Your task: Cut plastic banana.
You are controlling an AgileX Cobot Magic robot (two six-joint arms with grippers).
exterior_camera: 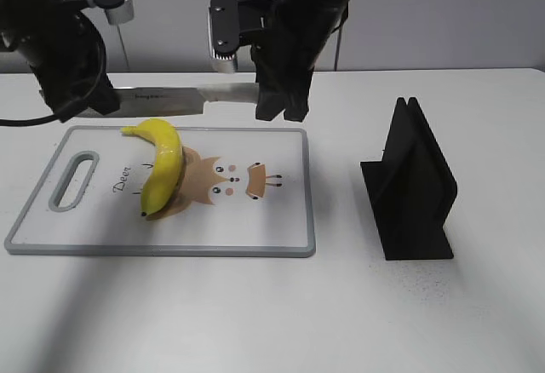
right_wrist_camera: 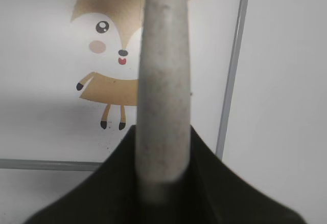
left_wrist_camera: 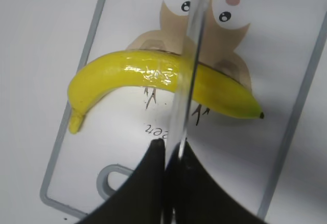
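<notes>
Currently knife point(exterior_camera: 183, 96) hangs level above banana point(exterior_camera: 162, 164), held at both ends: left gripper point(exterior_camera: 85, 92) clamps the blade end, right gripper point(exterior_camera: 281, 100) the handle. Banana's long axis runs 12 to 6 on the board point(exterior_camera: 255, 241), blade crossing it 9 to 3 near mid-length; straight descent looks sufficient.

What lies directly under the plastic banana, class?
The plastic banana lies on the white cutting board, across its printed cartoon deer. The banana covers part of that deer picture, so what is printed there cannot be seen.
</notes>
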